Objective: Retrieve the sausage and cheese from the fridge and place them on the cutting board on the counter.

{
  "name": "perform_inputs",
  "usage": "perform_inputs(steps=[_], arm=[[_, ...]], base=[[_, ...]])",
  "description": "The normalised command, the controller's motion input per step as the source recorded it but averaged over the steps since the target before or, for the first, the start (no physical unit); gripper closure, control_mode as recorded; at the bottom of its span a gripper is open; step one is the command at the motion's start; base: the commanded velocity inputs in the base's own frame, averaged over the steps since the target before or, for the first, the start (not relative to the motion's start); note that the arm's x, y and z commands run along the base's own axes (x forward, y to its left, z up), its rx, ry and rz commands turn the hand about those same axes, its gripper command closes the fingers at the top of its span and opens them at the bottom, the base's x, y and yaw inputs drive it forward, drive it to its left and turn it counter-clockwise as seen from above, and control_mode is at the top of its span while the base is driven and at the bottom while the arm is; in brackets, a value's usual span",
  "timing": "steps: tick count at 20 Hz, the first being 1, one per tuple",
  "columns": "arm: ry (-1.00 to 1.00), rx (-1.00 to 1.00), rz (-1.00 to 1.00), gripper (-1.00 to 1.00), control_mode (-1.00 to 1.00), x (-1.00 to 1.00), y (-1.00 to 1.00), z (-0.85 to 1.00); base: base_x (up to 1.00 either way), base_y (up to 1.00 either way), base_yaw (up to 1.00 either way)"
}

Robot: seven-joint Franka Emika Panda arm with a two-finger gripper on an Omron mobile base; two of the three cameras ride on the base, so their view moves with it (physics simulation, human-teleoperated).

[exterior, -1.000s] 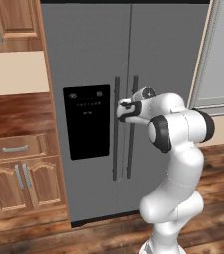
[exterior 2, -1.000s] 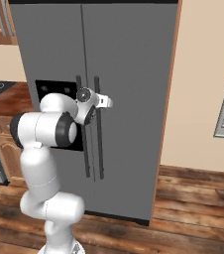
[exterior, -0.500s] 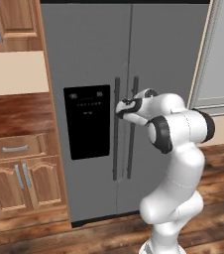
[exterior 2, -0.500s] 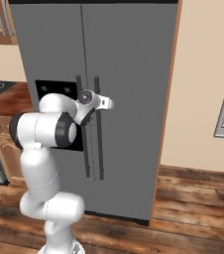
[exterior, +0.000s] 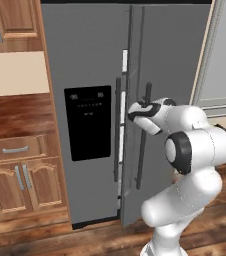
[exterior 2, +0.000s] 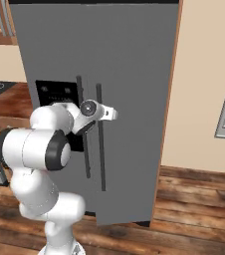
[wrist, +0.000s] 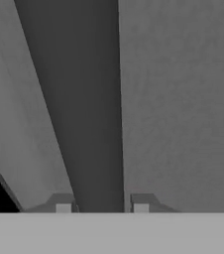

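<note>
The gripper point(wrist: 102, 202), fingers closed around the right door handle point(exterior: 143, 135) of the fridge point(exterior: 85, 60), holds that door just ajar, sausage and cheese presumably inside; a crooked pull could slip the handle free.

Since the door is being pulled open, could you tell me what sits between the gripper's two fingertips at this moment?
In the hand view, the dark handle of the fridge door runs between the fingertips of the gripper.
</note>
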Motion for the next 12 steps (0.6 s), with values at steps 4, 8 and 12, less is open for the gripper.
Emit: perform_inputs(steps=[4, 8, 12], arm=[[0.0, 0.0, 0.01, 1.0, -1.0, -1.0, -0.94, 0.3], [0.0, 0.0, 0.03, 1.0, -1.0, -1.0, -0.99, 0.15], [0.02, 0.0, 0.04, 1.0, -1.0, -1.0, -1.0, 0.21]], base=[[0.0, 0.0, 0.0], [0.0, 0.0, 0.0], [0.0, 0.0, 0.0]])
